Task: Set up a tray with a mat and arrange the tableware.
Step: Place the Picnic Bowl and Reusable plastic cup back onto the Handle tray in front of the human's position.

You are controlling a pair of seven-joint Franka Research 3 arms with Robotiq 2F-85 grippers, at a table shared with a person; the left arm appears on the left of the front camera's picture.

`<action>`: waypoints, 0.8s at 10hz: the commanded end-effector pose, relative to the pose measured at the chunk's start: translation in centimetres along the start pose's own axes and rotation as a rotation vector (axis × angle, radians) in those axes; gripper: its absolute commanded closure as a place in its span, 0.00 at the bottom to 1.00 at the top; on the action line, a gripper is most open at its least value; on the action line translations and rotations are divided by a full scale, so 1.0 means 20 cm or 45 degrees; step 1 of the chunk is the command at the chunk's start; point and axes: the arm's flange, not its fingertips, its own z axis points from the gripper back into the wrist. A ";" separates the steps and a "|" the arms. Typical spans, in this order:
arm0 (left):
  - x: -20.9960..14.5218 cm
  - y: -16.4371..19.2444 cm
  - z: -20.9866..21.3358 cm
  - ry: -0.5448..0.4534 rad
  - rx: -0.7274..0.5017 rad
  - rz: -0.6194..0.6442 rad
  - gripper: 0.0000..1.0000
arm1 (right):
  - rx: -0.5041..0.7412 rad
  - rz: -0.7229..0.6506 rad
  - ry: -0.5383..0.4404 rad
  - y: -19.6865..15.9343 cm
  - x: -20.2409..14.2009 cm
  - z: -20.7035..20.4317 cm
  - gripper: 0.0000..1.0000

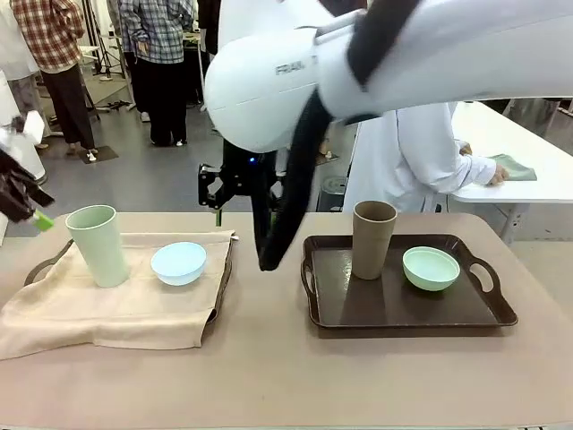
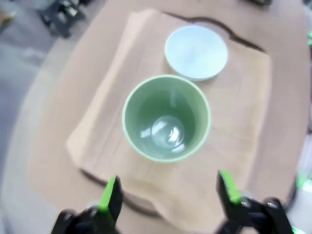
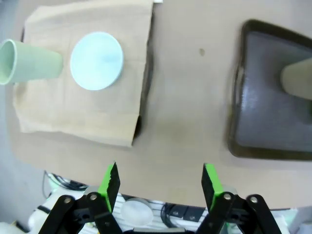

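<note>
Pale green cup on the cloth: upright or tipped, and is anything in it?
Upright and empty. The pale green cup stands on the cloth, mouth up; the left wrist view looks straight down to its bare bottom.

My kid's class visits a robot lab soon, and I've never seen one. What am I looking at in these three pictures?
Two white robot arms work at a table. One picture looks across it; the others come from a camera on each wrist. The left arm's fingers, open, point at a pale green cup beside a light blue bowl, on a beige mat covering one tray. The right arm's fingers are open, empty. A brown cup and mint green bowl stand on the bare dark tray.
</note>
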 end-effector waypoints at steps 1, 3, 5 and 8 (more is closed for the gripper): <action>0.30 -0.28 0.12 0.258 0.140 0.249 0.00 | -0.003 -0.039 -0.103 -0.14 -0.17 0.09 0.13; 0.61 -0.37 0.18 0.396 0.238 0.422 0.00 | -0.001 -0.001 -0.097 -0.25 -0.24 0.20 0.13; 0.86 -0.43 0.13 0.483 0.146 0.561 0.00 | -0.009 0.027 -0.102 -0.36 -0.33 0.33 0.13; 0.86 -0.54 0.10 0.508 0.221 0.534 0.00 | -0.023 0.013 -0.115 -0.31 -0.31 0.36 0.13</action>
